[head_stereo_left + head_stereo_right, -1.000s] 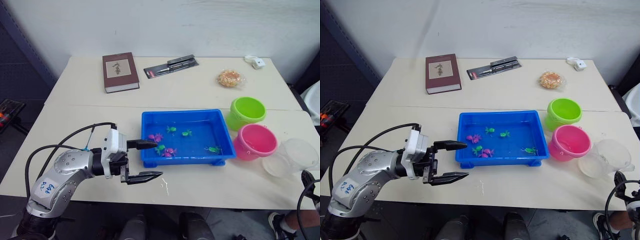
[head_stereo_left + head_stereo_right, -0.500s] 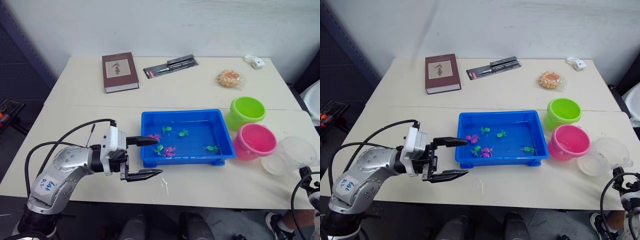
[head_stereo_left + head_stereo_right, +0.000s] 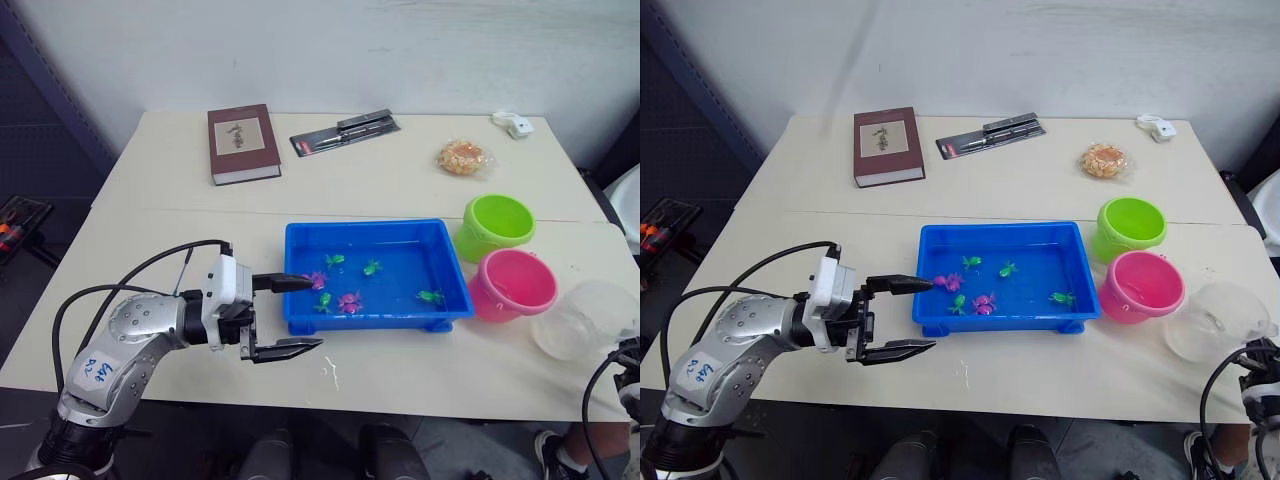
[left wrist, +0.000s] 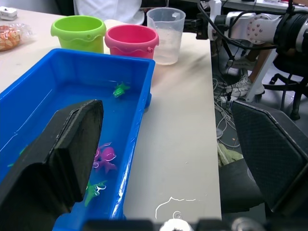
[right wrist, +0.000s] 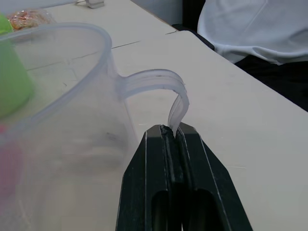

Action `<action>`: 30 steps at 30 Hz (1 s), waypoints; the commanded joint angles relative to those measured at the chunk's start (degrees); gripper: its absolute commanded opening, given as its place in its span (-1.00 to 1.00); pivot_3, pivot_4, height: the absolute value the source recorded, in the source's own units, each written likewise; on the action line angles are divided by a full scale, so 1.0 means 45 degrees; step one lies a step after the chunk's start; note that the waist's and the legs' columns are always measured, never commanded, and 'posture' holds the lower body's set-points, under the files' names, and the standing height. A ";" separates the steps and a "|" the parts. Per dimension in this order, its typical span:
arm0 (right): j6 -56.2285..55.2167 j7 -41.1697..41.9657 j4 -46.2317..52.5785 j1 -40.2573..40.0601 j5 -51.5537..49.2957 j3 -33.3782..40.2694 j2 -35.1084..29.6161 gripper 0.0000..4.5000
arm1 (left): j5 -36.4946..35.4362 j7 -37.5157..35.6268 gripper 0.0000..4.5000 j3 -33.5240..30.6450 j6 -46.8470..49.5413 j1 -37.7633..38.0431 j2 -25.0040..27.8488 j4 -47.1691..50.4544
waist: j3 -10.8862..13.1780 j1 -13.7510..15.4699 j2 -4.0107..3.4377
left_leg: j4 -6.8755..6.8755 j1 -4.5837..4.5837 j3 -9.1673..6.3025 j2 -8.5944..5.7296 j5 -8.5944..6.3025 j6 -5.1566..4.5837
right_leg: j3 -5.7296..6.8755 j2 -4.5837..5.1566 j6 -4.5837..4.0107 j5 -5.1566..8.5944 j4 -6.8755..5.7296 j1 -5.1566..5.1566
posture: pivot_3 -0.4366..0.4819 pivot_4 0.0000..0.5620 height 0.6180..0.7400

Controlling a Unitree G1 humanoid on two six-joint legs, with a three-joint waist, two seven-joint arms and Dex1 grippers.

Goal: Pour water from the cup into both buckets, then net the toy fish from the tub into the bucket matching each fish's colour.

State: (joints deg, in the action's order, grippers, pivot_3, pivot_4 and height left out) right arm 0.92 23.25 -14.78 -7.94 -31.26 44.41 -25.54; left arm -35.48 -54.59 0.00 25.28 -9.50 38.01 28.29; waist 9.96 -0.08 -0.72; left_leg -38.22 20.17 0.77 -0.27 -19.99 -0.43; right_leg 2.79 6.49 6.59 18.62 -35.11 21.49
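Presently the right gripper (image 5: 172, 131) is clamped on the handle of the clear measuring cup (image 3: 1218, 320), which sits on the table just beside the pink bucket (image 3: 1141, 285) on its outer right (lime green bucket (image 3: 1130, 225) beyond it). Left gripper (image 3: 896, 317) hangs agape beside the blue tub (image 3: 1002, 315), far from the cup.

Even, bright overhead light washes the cream tabletop (image 3: 400, 180), and shadows under the shallow bright blue plastic tub (image 3: 376, 274) stay soft and short. Small highlights glint off the water there. In the left wrist view, the near black fingers (image 4: 57, 154) blur. In the right wrist view, the clear plastic measuring cup (image 5: 62, 120) looms soft.
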 commanded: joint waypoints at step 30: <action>0.0384 -0.1074 0.7247 -0.2128 0.5576 0.0489 -0.3857 -0.98 | 0.0786 -0.0969 1.00 0.1525 -0.1297 -0.2677 -0.2648 -0.3181 | 0.0001 0.0063 -0.0036 | -0.0004 0.0008 0.0018 -0.0016 0.0011 -0.0015 | 0.0002 -0.0031 0.0031 -0.0016 0.0010 0.0007 | -0.05 -0.47 0.97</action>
State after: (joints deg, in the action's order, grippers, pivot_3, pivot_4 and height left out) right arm 2.79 19.60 14.99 -18.16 -7.94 45.96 -41.96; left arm -32.09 -58.51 6.85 20.34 -20.43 26.36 13.03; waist 9.96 0.20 -0.89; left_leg -38.25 20.20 0.85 -0.34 -19.94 -0.49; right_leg 2.80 6.34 6.73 18.55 -35.07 21.52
